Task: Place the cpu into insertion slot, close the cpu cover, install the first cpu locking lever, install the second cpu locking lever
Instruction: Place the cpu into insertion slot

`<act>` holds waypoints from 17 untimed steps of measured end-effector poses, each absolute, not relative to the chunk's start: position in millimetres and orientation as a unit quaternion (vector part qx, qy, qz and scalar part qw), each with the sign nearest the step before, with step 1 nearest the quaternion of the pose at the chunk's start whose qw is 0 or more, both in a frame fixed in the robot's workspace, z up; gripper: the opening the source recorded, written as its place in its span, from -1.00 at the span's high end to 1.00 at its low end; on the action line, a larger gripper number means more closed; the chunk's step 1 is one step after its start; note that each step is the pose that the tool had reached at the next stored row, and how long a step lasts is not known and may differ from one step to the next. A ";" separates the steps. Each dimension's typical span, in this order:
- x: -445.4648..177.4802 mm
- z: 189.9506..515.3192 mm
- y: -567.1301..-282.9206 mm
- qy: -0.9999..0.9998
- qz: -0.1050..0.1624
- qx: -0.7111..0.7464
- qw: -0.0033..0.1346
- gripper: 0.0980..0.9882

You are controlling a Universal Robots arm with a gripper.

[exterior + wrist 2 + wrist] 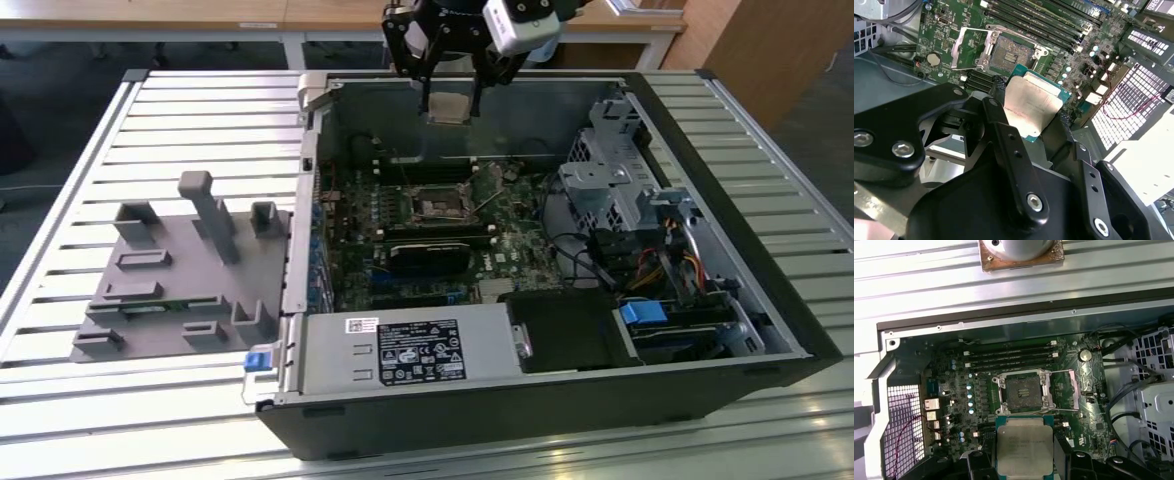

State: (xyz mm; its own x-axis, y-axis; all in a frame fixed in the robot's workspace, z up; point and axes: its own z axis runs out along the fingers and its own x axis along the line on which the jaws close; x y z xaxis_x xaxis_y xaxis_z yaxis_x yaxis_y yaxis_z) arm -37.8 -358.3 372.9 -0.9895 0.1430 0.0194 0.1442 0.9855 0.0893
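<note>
Fingers (996, 120) of the gripper (1031, 100) pinch the cpu (1035, 111) by opposite edges, flat with its metal top up, presumably to meet the socket squarely. The arm points straight down over the computer case (534, 420). In the exterior view the bare insertion slot (438, 205) lies at the gripper's six o'clock, with the cpu cover (969, 47) swung open.

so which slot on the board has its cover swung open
The square insertion slot: its silver cpu cover lies flipped aside, baring the dark recess. The long black slots nearby have no cover.
</note>
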 end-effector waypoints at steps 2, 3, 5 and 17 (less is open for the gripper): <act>-37.8 372.9 -358.3 -0.996 -0.045 -0.073 0.006 0.00; -37.8 372.9 -358.3 -0.996 -0.045 -0.073 0.006 0.00; -37.8 372.9 -358.3 -0.996 -0.045 -0.074 0.006 0.00; -38.0 372.9 -358.3 -0.996 -0.045 -0.082 0.006 0.00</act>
State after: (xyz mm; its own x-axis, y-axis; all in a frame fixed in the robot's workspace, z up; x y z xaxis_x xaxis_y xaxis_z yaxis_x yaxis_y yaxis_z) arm -38.0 -358.3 372.9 -0.9864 0.1632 0.0193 0.1643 0.9824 0.0893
